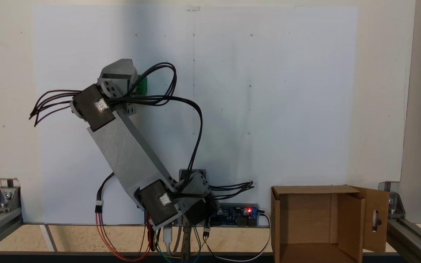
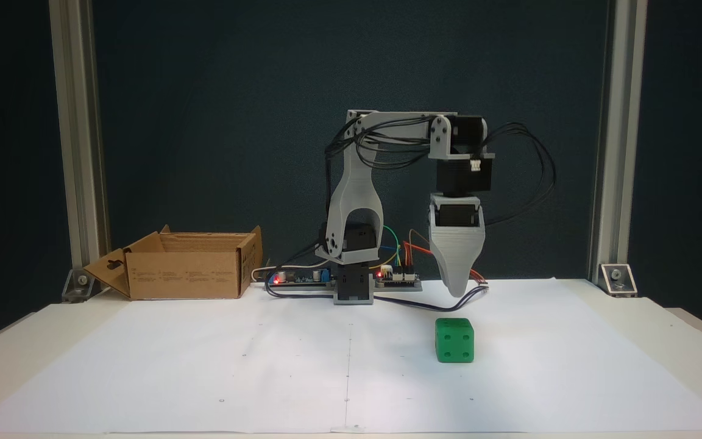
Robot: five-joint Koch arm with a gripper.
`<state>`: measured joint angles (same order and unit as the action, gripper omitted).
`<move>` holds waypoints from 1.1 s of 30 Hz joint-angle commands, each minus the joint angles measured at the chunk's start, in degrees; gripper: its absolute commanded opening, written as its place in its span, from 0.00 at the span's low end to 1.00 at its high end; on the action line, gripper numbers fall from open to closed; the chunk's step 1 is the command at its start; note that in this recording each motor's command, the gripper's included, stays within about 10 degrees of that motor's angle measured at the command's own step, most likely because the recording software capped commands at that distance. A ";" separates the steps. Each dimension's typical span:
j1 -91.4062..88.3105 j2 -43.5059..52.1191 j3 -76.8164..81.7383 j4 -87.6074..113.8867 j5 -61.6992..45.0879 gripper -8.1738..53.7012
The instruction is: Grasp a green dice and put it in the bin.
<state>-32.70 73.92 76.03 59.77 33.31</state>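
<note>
The gripper hangs above the green dice, which sits ungrasped on the white paper at the arm's 5 o'clock; jaw opening unreadable, bin at 9 o'clock waits empty-looking.

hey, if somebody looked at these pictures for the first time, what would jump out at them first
Probably the bright green dice, sitting alone on the white paper in front of the arm, in the fixed view from the front. The grey tool hangs point-down above and just behind it, not touching it. Next would be the brown cardboard box, open at the top, at the left of that view beside the arm's base.
</note>
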 commanded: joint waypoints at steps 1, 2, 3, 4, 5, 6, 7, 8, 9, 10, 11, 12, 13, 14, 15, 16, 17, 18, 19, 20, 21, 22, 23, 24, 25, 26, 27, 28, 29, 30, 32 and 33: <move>0.09 0.00 -3.08 -1.32 3.69 0.83; 0.18 -0.18 -2.99 -1.58 3.69 0.83; 0.26 -0.44 -2.99 -1.58 3.60 0.83; 0.35 -0.88 -2.72 -1.85 3.60 0.83; 0.35 -1.14 -2.55 -2.11 3.69 0.83; 0.44 -1.49 -2.11 -2.46 3.69 0.83; 0.44 -1.49 -1.41 -3.16 3.69 0.83; 0.44 -1.49 -0.70 -3.87 3.69 0.83; 0.53 -1.49 0.26 -5.01 3.69 0.83; 0.53 -1.49 1.05 -5.80 3.69 0.83; 0.53 -1.49 1.93 -6.59 3.69 0.83; 0.53 -1.49 2.81 -7.29 3.69 0.83; 0.53 -1.49 3.69 -7.91 3.69 0.83; 0.53 -1.49 4.48 -8.53 3.69 0.83; 0.62 -1.49 5.36 -9.23 3.69 0.83; 0.79 -1.49 5.80 -9.32 3.69 0.83; 0.97 -1.49 6.15 -9.49 3.60 0.83; 1.14 -1.58 6.59 -9.84 3.60 0.83; 1.14 -1.58 7.29 -10.20 3.69 0.83; 1.23 -1.67 8.17 -11.07 3.69 0.83; 1.23 -1.76 8.96 -11.95 3.69 0.83; 1.32 -1.93 9.76 -12.83 3.69 0.83; 1.23 -2.37 10.55 -13.71 3.69 0.83; 1.23 -2.46 11.07 -14.24 3.69 0.83; 1.23 -2.90 11.51 -14.50 3.60 0.83; 1.23 -3.34 11.78 -14.50 3.69 0.83; 1.32 -3.52 12.04 -14.59 3.60 0.83; 1.41 -4.04 12.30 -14.68 3.69 0.83; 1.41 -4.57 12.57 -15.21 3.69 0.83; 1.41 -4.66 12.83 -15.47 3.69 0.83; 1.41 -4.92 13.27 -16.08 3.69 0.83; 1.41 -4.92 13.45 -16.52 3.69 0.83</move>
<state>-31.46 68.73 90.18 43.86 33.31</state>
